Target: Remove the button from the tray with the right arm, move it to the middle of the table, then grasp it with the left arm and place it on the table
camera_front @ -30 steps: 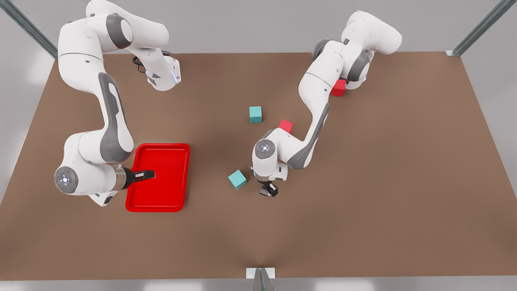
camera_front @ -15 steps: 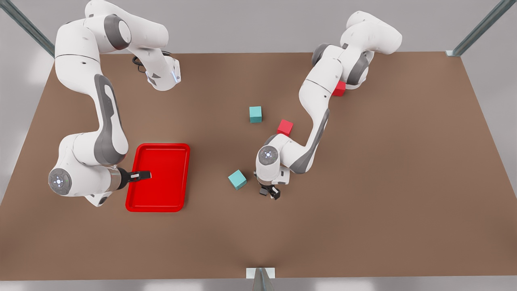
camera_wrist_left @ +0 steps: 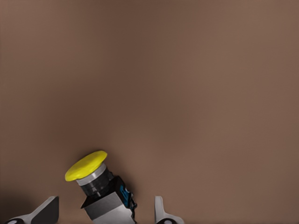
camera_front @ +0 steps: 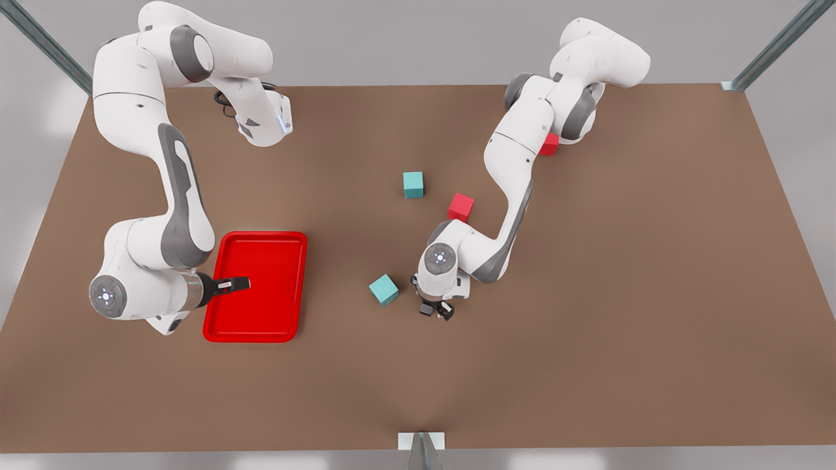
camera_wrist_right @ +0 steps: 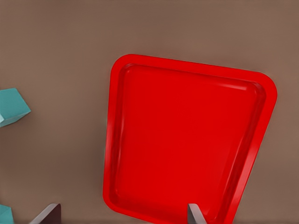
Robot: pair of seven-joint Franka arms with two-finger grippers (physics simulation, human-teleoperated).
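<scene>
Button between the left pincer's fingers, near the middle of the tabletop

Button [camera_wrist_left: 96, 184], yellow cap tilted, sits between the spread fingers of the left pincer [camera_front: 436, 309]; I cannot tell whether they touch it. A teal cube [camera_front: 383, 290] lies just beside at 9 o'clock, a second teal cube [camera_front: 413, 184] and a red cube [camera_front: 461, 207] toward 12 on the tabletop [camera_front: 620, 294]. Well off at 9 o'clock, the right pincer [camera_front: 238, 284] hovers over the red tray [camera_front: 261, 329], fingers wide apart and holding nothing.
</scene>
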